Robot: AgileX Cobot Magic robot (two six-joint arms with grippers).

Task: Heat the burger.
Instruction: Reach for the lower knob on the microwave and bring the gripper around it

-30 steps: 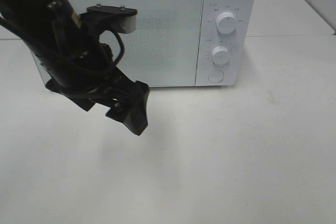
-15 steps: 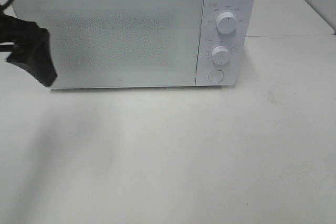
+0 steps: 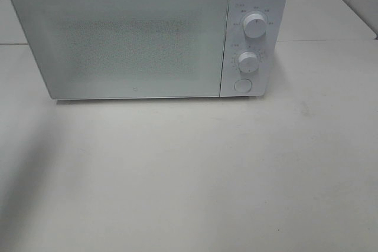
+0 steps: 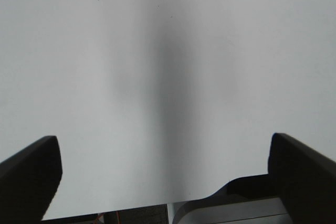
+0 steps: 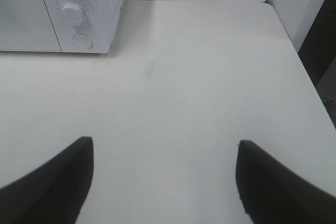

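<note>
Left gripper (image 4: 164,142) and right gripper (image 5: 164,141) hold their jaws (dark, blunt) spread wide

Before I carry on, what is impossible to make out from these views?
- Burger: in no view; the closed frosted microwave door hides the inside, exterior high.
- Markings around the upper dial: too small and blurred, exterior high and right wrist.
- Left gripper and right gripper: beyond the exterior high edges; wrist views show fingertips only, cut off.
</note>
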